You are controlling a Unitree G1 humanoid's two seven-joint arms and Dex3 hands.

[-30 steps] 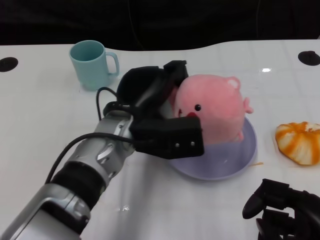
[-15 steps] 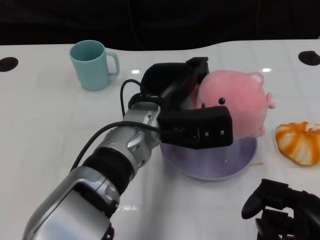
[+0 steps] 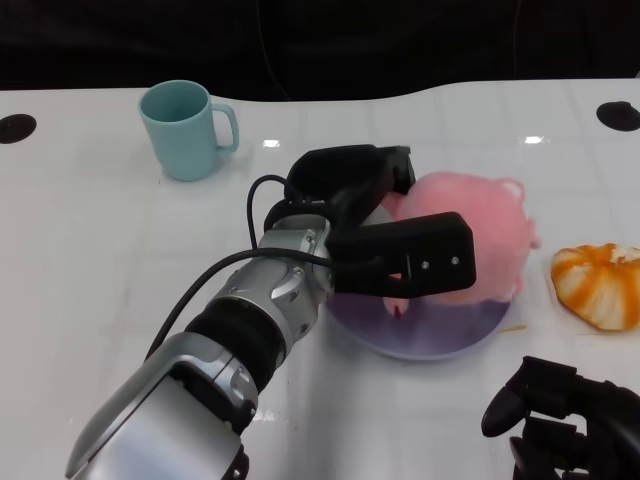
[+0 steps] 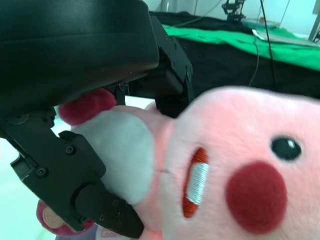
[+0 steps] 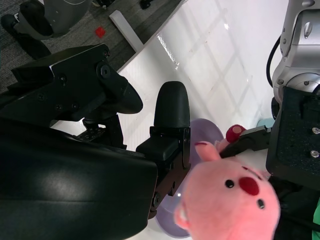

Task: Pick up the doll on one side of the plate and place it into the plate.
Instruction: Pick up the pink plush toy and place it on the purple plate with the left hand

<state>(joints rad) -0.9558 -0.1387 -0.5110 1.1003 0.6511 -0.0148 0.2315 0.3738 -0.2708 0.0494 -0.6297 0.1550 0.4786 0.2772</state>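
A round pink plush doll [image 3: 480, 235] with a red nose lies tipped over on the lavender plate [image 3: 450, 335] at the table's centre right. My left hand [image 3: 385, 235] grips it from the near-left side, its fingers wrapped around the doll's body. Up close in the left wrist view, the doll [image 4: 225, 170] fills the picture with black fingers [image 4: 75, 180] against its pale belly. My right hand [image 3: 565, 420] rests low near the table's front right edge, holding nothing, fingers curled. The right wrist view shows the doll [image 5: 230, 202] over the plate [image 5: 172, 217].
A teal mug [image 3: 185, 128] stands at the back left. An orange-and-white piece of plush food [image 3: 600, 285] lies right of the plate. Two dark round holes [image 3: 618, 115] mark the table's far corners.
My left hand has carried the doll rightward over the plate, then lowered and tipped it down onto the plate. The right hand stayed still.
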